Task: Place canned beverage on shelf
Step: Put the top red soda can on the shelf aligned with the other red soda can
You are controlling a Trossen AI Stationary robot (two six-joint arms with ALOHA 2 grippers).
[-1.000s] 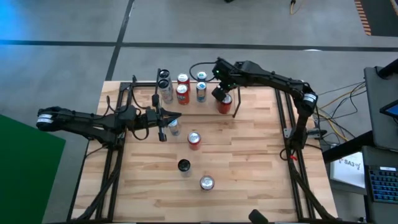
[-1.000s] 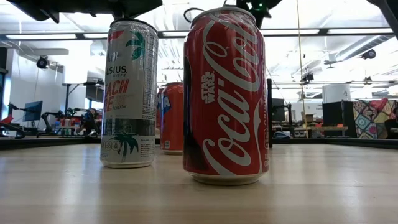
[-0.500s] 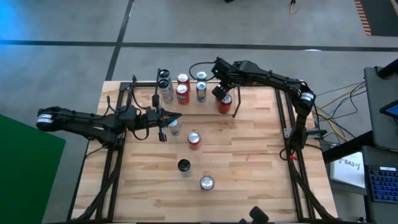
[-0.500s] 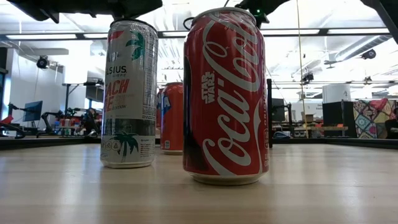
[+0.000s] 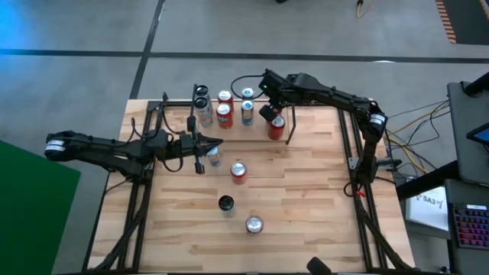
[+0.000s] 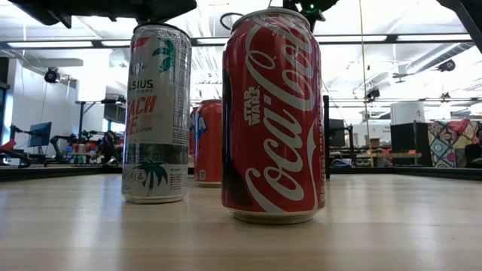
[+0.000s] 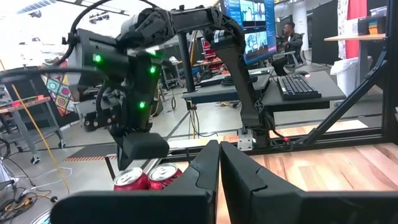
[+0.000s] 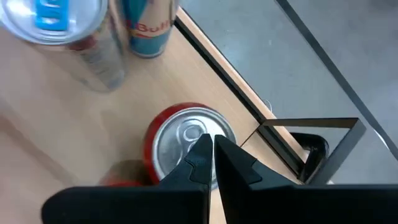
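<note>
A red can (image 5: pixel 275 127) stands at the table's far edge, next to the right loop end of the black-rod shelf (image 5: pixel 289 128). Several more cans (image 5: pixel 224 112) stand in a row to its left. My right gripper (image 8: pixel 209 151) is shut and slants down just above the red can's silver top (image 8: pixel 186 134); no contact shows. My left gripper (image 5: pixel 217 143) is level and shut on nothing at the table's left, above a silver can (image 5: pixel 214 157). The left wrist view shows the left gripper (image 7: pixel 219 157) pointing toward the right arm (image 7: pixel 134 112).
Loose cans stand mid-table: a red one (image 5: pixel 239 171), a black-topped one (image 5: pixel 226 203) and a silver-topped one (image 5: pixel 254 224). The low view shows a Coca-Cola can (image 6: pixel 271 113) and a tall Celsius can (image 6: pixel 157 113) up close. Black side frames (image 5: pixel 359 183) flank the table.
</note>
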